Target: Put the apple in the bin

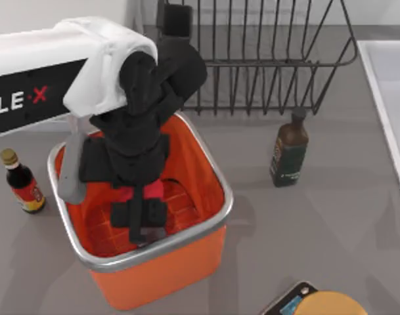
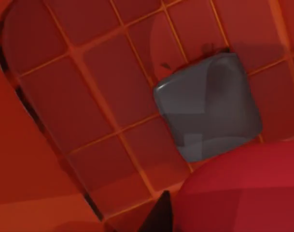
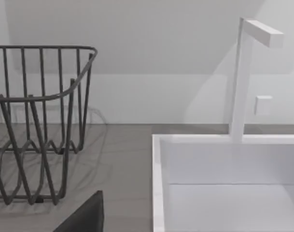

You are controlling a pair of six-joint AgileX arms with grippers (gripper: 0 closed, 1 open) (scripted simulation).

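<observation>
The bin [image 1: 206,172] is a square orange container with a silver rim, standing at the table's front left. My left gripper [image 1: 142,220] reaches down inside it and is shut on the apple [image 1: 147,191], a small red fruit held low over the gridded floor. In the left wrist view the apple [image 2: 243,193] bulges close by, beside a black fingertip [image 2: 159,215], above the bin floor [image 2: 89,96] and its grey patch [image 2: 209,116]. A dark part of my right gripper [image 3: 84,220] shows in the right wrist view, parked off to the table's right near the sink.
A wire dish rack [image 1: 265,59] stands behind the bin. A dark bottle [image 1: 289,149] is right of the bin and a small sauce bottle [image 1: 22,184] left of it. A white sink [image 1: 390,98] lies at the right edge, a yellow-orange round thing [image 1: 331,305] at the front.
</observation>
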